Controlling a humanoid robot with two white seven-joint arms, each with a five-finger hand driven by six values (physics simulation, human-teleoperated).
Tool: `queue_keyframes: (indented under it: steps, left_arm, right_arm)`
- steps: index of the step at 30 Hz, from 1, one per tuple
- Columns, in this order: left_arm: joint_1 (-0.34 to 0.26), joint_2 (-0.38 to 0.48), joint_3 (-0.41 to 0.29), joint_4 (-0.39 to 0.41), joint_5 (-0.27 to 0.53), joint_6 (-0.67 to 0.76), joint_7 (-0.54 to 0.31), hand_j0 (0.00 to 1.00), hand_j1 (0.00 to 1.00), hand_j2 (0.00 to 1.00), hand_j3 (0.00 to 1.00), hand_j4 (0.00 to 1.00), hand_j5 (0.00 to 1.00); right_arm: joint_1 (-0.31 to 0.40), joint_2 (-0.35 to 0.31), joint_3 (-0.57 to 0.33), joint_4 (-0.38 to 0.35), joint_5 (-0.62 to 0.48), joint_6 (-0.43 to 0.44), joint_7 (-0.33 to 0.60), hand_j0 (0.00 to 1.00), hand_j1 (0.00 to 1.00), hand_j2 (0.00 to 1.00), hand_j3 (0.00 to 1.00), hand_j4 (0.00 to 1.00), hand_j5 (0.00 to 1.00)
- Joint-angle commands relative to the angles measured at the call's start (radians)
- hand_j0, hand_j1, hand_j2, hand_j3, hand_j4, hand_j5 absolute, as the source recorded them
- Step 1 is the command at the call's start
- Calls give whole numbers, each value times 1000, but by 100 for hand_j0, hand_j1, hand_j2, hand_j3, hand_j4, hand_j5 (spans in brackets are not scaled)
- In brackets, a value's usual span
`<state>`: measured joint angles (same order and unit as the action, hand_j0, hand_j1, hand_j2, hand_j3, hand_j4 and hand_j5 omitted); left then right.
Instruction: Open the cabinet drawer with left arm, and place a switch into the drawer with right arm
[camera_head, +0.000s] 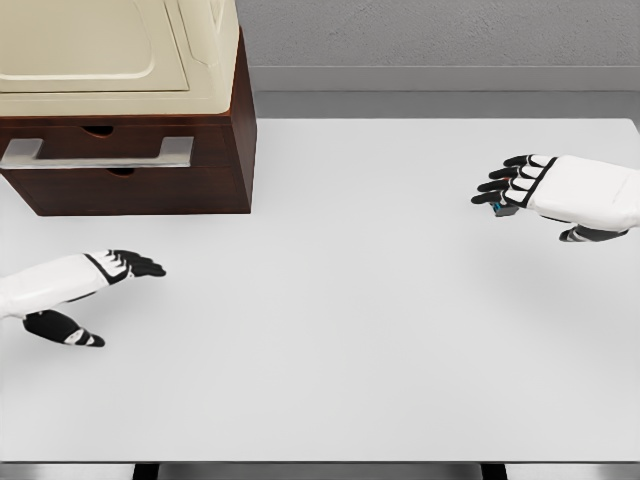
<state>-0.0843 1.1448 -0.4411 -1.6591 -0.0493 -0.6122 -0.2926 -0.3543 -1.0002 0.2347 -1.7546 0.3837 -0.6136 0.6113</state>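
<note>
On the white table (330, 330), the right hand (545, 190) stretches its fingers over a small switch (502, 208) at right, while the left hand (85, 290) hovers spread and empty below the closed drawer (100, 150) of the brown cabinet (215, 170).

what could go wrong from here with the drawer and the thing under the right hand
1. The dark wooden cabinet drawer with the silver bar handle looks shut, and the left hand sits open, apart from it; bringing the item over early would leave nowhere to put it.
2. The right hand stretches its fingers over a small dark switch with a blue edge that peeks out at the fingertips; so shallow a grip might let it slip onto the white table.
</note>
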Motion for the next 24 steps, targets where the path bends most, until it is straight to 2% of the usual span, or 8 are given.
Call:
queue_keyframes:
  steps: [1, 6, 9, 11, 13, 16, 17, 24]
  left_arm:
    - [-2, 6, -2, -18, 6, 1, -3, 100, 100, 100, 100, 100, 100]
    - [-15, 19, -11, -34, 37, 1, 6, 100, 100, 100, 100, 100, 100]
    - [-87, 50, -39, -77, 89, 1, -6, 100, 100, 100, 100, 100, 100]
    - [-135, 73, -120, -103, 227, 1, -13, 100, 100, 100, 100, 100, 100]
    - [-176, 70, -125, -103, 262, 1, -69, 100, 100, 100, 100, 100, 100]
    - [-218, 85, -125, -103, 555, 1, -318, 100, 100, 100, 100, 100, 100]
    - [-250, 84, -125, -103, 634, 1, -318, 100, 100, 100, 100, 100, 100]
    - [-402, 121, -119, -103, 674, 270, -318, 99, 99, 99, 99, 99, 99]
  right_arm:
    - [2, -2, 0, 0, -5, 3, 0, 100, 100, 100, 100, 100, 100]
    - [-2, -9, -14, 29, -13, 3, 0, 100, 100, 100, 100, 100, 100]
    - [-51, -41, 3, 148, -6, 3, 0, 100, 100, 100, 100, 100, 100]
    - [-103, -38, 26, 161, -9, 3, 0, 100, 100, 100, 100, 100, 100]
    - [-121, -37, 28, 161, 3, 3, 0, 100, 100, 100, 100, 100, 100]
    - [-156, -34, 23, 194, 3, 3, 0, 100, 100, 100, 100, 100, 100]
    - [-160, -23, 25, 236, -5, 3, 0, 100, 100, 100, 100, 100, 100]
    - [-376, 130, 242, 441, 3, 3, 0, 100, 100, 100, 100, 100, 100]
